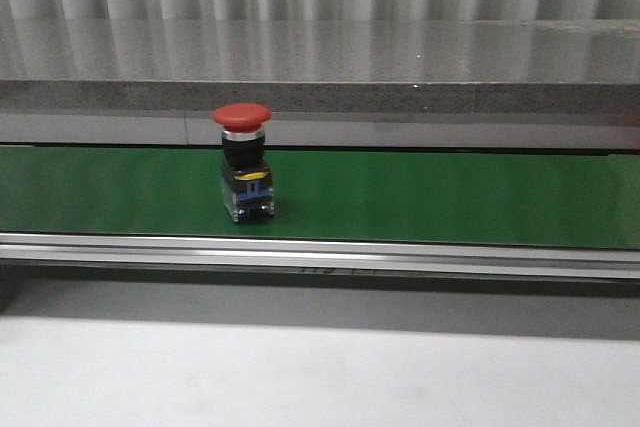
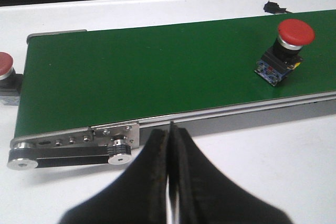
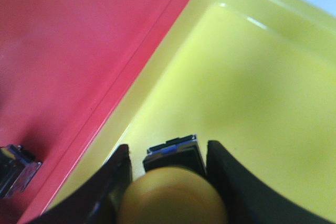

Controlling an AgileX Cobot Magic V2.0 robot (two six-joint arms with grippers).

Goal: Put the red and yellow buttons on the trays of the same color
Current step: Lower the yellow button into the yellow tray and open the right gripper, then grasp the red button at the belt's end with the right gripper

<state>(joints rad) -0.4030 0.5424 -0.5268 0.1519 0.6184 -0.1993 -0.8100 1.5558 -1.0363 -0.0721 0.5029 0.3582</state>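
A red button point(image 1: 243, 115) on a black base stands upright on the green belt point(image 1: 450, 197); it also shows in the left wrist view point(image 2: 295, 31). My left gripper point(image 2: 169, 129) is shut and empty over the white table, just short of the belt's near rail and well away from that button. In the right wrist view a yellow button point(image 3: 173, 195) stands between the fingers of my right gripper point(image 3: 169, 153) over the yellow tray point(image 3: 252, 93). The jaws are closed on the button and hold it. The red tray point(image 3: 73, 51) lies beside the yellow one.
Another red-capped button point(image 2: 4, 64) sits on a dark block past the belt's end roller point(image 2: 21, 162). A metallic button base point(image 3: 13, 169) lies in the red tray. A grey ledge point(image 1: 320, 97) runs behind the belt. A black plug point(image 2: 273, 8) lies on the table beyond it.
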